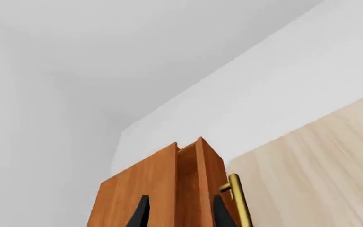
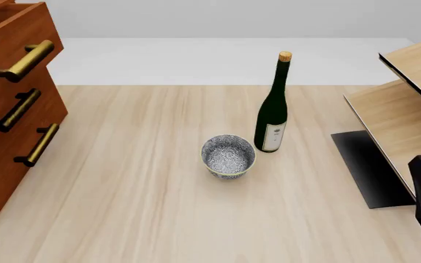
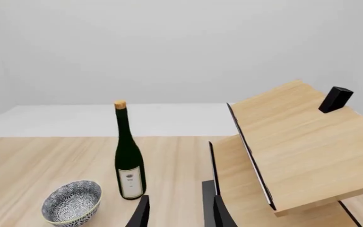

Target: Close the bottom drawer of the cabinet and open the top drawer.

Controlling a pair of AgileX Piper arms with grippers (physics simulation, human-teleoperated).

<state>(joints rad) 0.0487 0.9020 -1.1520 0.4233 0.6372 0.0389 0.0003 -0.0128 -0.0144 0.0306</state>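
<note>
Three drawers sit in the cabinet (image 2: 6, 181) at bench left: top drawer (image 2: 13, 27) protrudes, bottom drawer (image 2: 9, 164) looks shut. We see both claws, left (image 1: 178, 213) and right (image 3: 180, 213), open and empty.

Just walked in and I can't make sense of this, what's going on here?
A simulated two-armed robot is working on the cabinet at the table's left. The top drawer juts out open; the bottom drawer looks shut. The left tool is open by the top drawer, holding nothing. The right tool idles open near the shelf. The bowl and bottle are untouched.
</note>
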